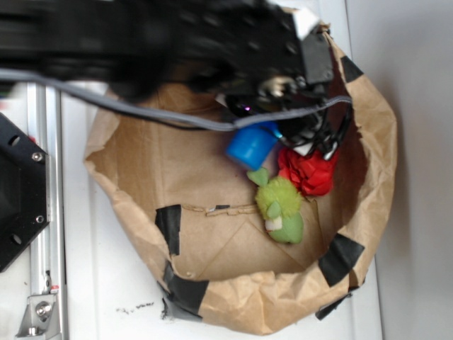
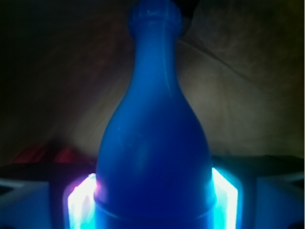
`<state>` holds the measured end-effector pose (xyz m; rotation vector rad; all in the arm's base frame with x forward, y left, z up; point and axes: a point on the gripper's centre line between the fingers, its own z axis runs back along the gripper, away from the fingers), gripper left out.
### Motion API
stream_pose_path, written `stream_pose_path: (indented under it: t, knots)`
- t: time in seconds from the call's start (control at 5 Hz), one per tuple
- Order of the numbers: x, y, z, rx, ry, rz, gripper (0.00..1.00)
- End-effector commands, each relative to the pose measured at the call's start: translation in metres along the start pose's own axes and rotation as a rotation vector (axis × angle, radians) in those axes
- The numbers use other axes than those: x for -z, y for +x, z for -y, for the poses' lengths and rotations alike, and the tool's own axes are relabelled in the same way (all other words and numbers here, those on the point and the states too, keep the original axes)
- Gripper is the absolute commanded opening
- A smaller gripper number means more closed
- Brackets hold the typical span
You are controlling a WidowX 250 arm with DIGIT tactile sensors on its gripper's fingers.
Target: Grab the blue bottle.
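The blue bottle fills the wrist view, neck pointing away, its wide body between my two glowing pads. Both pads press against its sides. In the exterior view only the bottle's round base end shows under the black arm, inside the brown paper bag. My gripper is mostly hidden by the arm and the grey cable; it is shut on the bottle.
A green plush toy lies just below the bottle and a red crumpled object to its right, both inside the bag. Black tape patches mark the bag's rim. A metal rail runs along the left.
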<state>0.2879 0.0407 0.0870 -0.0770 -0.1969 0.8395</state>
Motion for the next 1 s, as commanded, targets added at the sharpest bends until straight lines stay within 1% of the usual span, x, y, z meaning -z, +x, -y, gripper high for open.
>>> stream_pose_path:
  t: [0.0,0.2,0.4,0.6,0.8]
  knots:
    - [-0.087,-0.034,0.011,0.458,-0.160,-0.158,0.00]
    - [-0.092,-0.030,-0.002,0.633,-0.183,-0.093,0.00]
    - [-0.093,-0.023,-0.008,0.593,-0.131,-0.051,0.00]
    - [-0.092,-0.029,-0.011,0.557,-0.106,0.011,0.00]
    - [-0.091,-0.036,-0.008,0.574,-0.088,0.066,0.00]
